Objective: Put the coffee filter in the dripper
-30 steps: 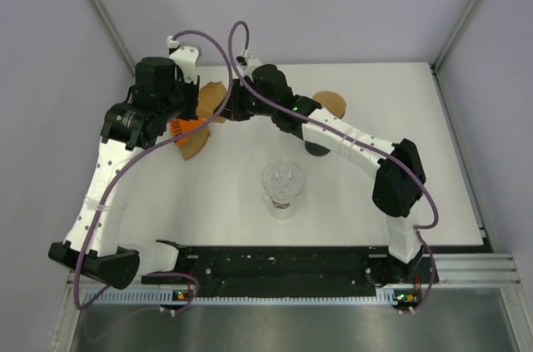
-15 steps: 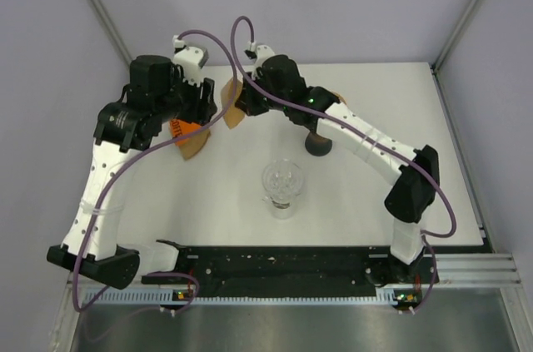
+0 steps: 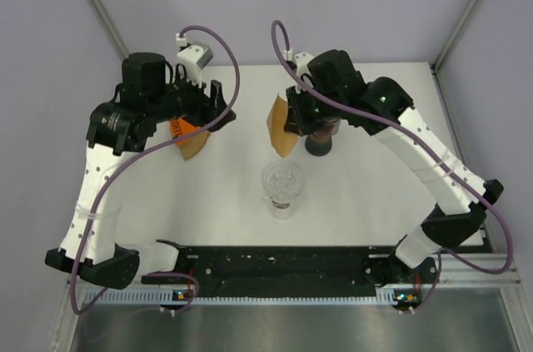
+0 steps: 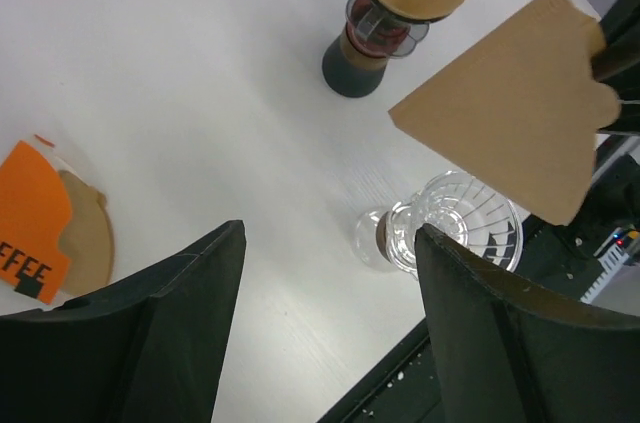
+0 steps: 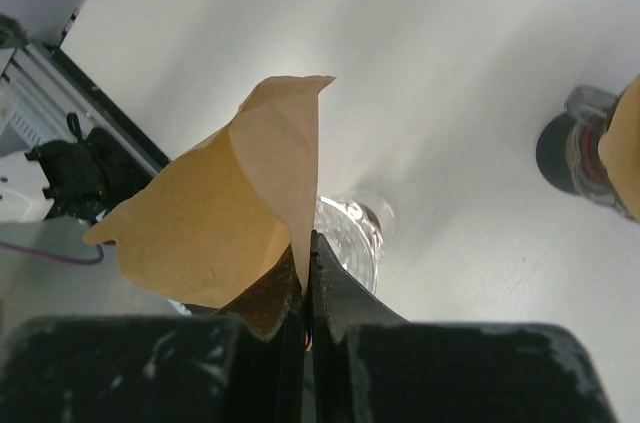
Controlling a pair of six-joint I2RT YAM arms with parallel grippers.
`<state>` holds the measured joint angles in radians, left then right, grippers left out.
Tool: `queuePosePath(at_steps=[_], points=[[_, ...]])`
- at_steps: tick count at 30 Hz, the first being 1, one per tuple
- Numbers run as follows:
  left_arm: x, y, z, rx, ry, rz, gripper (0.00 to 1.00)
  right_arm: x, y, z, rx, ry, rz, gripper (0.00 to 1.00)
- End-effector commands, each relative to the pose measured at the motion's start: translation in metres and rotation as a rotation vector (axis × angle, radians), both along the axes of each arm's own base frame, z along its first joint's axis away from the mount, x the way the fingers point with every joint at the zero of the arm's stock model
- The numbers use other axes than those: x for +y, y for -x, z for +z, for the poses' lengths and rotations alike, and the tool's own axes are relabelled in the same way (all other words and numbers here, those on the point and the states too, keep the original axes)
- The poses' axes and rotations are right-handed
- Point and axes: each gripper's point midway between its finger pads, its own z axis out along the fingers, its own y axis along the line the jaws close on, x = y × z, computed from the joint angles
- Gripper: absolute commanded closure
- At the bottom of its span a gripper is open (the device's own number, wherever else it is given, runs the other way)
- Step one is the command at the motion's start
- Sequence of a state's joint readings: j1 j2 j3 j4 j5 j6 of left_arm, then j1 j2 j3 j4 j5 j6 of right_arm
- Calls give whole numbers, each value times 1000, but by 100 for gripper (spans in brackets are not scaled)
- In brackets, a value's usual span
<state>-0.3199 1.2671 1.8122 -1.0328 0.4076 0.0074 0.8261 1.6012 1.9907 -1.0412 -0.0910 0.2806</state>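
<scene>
Freed by the left tool, now spread wide, the filter hangs clamped in the right tool, nearly over the dripper, ready to drop in.

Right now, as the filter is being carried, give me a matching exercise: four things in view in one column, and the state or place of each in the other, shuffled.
Things:
1. coffee filter
2. glass dripper
3. orange packet
4. left claw

States:
A. open, holding nothing
B. standing on the table, nothing inside it
C. pinched in the right claw, off the table
D. lying flat on the table's left side

Pairs: 1-C, 2-B, 3-D, 4-A
</scene>
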Motion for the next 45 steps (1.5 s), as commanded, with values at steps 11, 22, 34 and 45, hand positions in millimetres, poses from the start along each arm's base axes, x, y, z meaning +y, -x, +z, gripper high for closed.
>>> queuePosePath(at_steps=[11, 22, 34, 45], points=[[-34, 10, -37, 183, 126, -110, 25, -42, 73, -52, 286, 229, 46, 100], [-43, 14, -55, 240, 133, -143, 27, -35, 73, -91, 386, 336, 89, 100], [-44, 12, -59, 244, 122, -141, 28, -41, 77, -98, 411, 383, 86, 100], [-41, 12, -61, 235, 106, -133, 28, -31, 74, -88, 346, 387, 89, 69]])
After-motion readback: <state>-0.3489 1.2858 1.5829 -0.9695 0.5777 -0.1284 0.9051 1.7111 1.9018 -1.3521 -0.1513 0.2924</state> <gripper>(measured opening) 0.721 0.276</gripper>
